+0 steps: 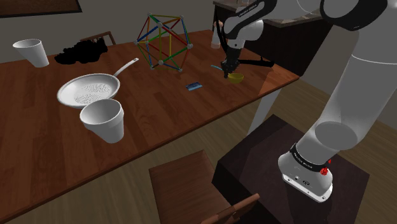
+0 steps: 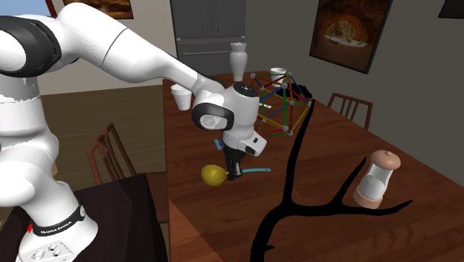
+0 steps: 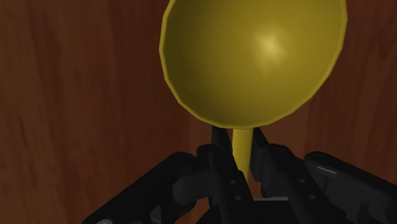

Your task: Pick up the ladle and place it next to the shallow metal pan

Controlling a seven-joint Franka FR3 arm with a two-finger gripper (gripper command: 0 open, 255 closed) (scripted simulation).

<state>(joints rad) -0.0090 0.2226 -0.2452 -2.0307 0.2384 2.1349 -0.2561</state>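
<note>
Tool (image 3: pixel 239 145) clasps yellow ladle (image 3: pixel 254 57) by its handle, bowl ahead.

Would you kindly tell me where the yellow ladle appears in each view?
Shoulder view: yellow round-bowled ladle, upper middle, under the black gripper.
Second exterior view: centre, at the gripper's tip.
Wrist view: bowl beyond the fingers clasping its stem.
Shared landmark: multicoloured rod frame, in both exterior views.

The shoulder view looks down over the table (image 1: pixel 38 140) from behind the stand (image 1: pixel 254 165). The second exterior view faces along the same table from beside the stand. The wrist view looks down on it at close range.
</note>
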